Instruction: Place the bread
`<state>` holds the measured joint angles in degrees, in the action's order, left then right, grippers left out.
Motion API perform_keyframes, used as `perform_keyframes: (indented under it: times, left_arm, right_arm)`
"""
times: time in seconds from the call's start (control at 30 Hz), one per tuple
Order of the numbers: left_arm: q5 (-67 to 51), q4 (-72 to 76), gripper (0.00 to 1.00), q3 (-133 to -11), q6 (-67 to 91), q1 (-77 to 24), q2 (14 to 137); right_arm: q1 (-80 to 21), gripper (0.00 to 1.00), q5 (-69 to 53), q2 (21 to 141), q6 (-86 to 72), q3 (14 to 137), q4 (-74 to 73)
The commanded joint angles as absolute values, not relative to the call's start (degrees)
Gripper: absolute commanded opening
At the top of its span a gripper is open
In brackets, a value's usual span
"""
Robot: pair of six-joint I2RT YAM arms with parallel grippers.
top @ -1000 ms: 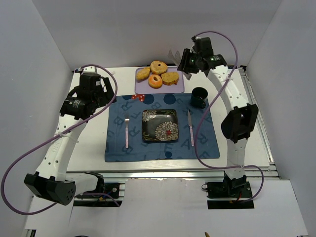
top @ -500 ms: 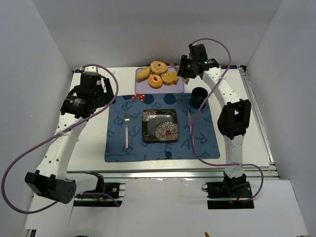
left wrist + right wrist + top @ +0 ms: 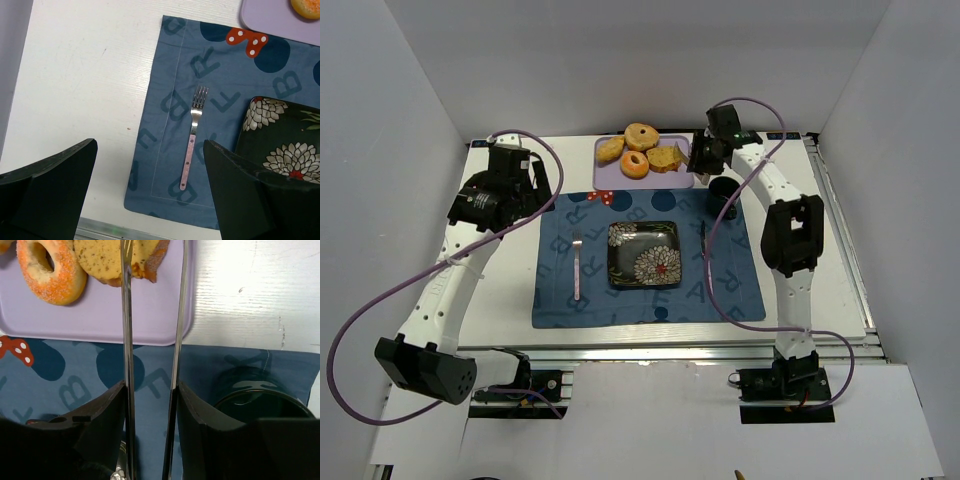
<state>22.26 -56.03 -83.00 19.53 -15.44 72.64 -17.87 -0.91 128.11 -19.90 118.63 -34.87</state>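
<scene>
Bread looks light, soft, crumbly; pinch gently across the crust. Over its edge the right gripper stands with fingers apart; left gripper gapes.

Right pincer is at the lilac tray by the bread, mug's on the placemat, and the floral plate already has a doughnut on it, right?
No. The floral plate holds nothing; both doughnuts lie on the lilac tray, as the top external view shows. The rest stands: right pincer at the tray by the bread, mug on the placemat.
</scene>
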Motion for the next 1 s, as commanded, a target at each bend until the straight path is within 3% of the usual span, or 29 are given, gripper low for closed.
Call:
perform_keyframes:
  times: [0.0, 0.43, 0.5, 0.57, 0.67, 0.87, 0.97]
  left_arm:
    - [23.82, -56.60, 0.98, -85.08, 19.25, -15.38, 71.72]
    - [24.61, -56.86, 0.98, -84.90, 19.60, -15.47, 71.54]
    - [24.70, -57.04, 0.98, -84.90, 19.60, -15.47, 71.54]
    - [24.87, -57.04, 0.98, -84.90, 19.51, -15.47, 71.37]
    - [24.96, -57.04, 0.98, -84.90, 19.42, -15.47, 71.28]
    - [24.61, -56.60, 0.98, -84.55, 19.60, -15.47, 70.75]
    - [24.52, -56.51, 0.98, -84.38, 19.78, -15.47, 70.31]
  right_arm:
    - [-16.79, 0.48, -3.95, 128.67, -18.63, 118.30, -31.99]
    - [-16.08, 0.49, -12.13, 131.48, -19.25, 118.12, -31.20]
    - [-16.00, 0.43, -12.04, 131.84, -19.51, 118.12, -31.38]
    - [-16.08, 0.25, -11.25, 131.57, -20.03, 118.13, -31.55]
    - [-16.00, 0.10, -10.64, 130.09, -20.30, 118.04, -31.55]
    - [-15.64, 0.00, -8.97, 124.91, -21.71, 120.22, -31.55]
    - [-15.56, 0.00, -9.14, 121.57, -22.94, 121.37, -31.90]
